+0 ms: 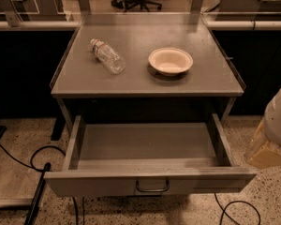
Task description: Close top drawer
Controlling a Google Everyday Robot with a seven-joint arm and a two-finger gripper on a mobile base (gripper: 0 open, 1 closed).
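The top drawer [150,184] is a wide, shallow grey metal drawer with a small curved wire handle [152,187] at the centre of its flat front. It stands pulled far out below the grey cabinet top [145,81], and its inside is empty. My gripper [273,137] shows as a white and beige shape at the right edge of the view. It is beside the drawer's right front corner, apart from it and off to the right.
A clear plastic bottle [107,56] lies on its side on the cabinet top, and a white bowl [170,61] stands to its right. Black cables [35,161] run over the speckled floor at the left and under the drawer front. A rail [33,25] runs behind.
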